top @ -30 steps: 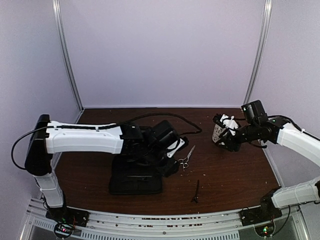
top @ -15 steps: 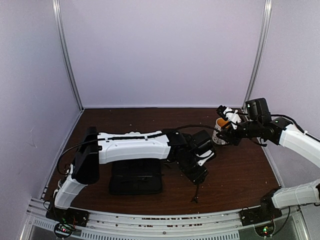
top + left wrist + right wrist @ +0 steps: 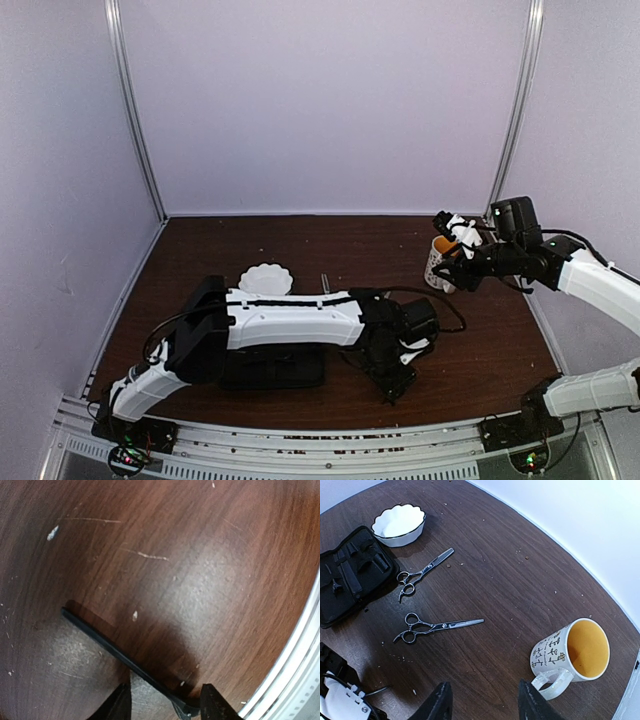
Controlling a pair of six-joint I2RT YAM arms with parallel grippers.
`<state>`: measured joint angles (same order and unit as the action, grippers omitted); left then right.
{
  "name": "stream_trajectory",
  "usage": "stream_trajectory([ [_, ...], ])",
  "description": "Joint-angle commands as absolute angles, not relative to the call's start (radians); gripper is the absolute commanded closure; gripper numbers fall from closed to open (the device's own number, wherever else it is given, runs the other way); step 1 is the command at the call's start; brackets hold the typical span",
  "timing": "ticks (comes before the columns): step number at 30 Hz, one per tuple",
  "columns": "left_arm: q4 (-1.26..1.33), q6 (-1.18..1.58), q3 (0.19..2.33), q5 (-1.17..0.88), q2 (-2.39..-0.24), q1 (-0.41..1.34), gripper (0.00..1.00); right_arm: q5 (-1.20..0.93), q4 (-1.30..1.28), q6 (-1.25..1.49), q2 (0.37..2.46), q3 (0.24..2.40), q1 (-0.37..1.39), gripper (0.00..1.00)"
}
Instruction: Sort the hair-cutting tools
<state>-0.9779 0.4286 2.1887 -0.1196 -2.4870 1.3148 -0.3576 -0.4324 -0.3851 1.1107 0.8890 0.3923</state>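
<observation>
The hair clip (image 3: 110, 648) looks light, stiff and thin; the left gripper (image 3: 167, 700), jaws apart, should pinch its thicker end.

Two slim silver scissors lie flat on the dark wooden table (image 3: 520, 580), left of centre in the right wrist view. The upper pair (image 3: 437, 560) is closed, with its ring handles at the lower left and its blades pointing to the upper right. The lower pair (image 3: 450, 625) lies just below and apart from it, also closed, rings at the left and blades running almost level to the right. In the left wrist view a thin black hair clip (image 3: 107, 647) lies flat, slanting from middle left down to the bottom edge.
</observation>
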Motion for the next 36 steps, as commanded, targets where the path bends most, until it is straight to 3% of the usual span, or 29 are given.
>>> stream_trajectory([
  [1, -1.009, 0.446, 2.237, -0.093, -2.512, 1.310, 0.53, -0.347, -0.413, -0.377, 1.101, 0.871, 0.388, 0.54],
  [12, -1.033, 0.457, 2.197, -0.047, -2.475, 1.297, 0.77, -0.346, -0.414, -0.385, 1.103, 0.868, 0.388, 0.55],
  [21, -1.023, 0.432, 2.091, 0.010, -2.397, 1.284, 0.83, -0.359, -0.420, -0.385, 1.103, 0.868, 0.388, 0.56],
  [26, -1.022, 0.377, 2.070, -0.002, -2.369, 1.279, 0.93, -0.362, -0.424, -0.394, 1.090, 0.860, 0.388, 0.56],
  [32, -1.039, 0.241, 1.957, 0.067, -2.167, 1.277, 0.98, -0.383, -0.439, -0.430, 1.066, 0.854, 0.388, 0.56],
  [36, -1.116, 0.166, 1.787, 0.105, -1.955, 1.261, 1.00, -0.507, -0.457, -0.481, 1.046, 0.839, 0.389, 0.57],
])
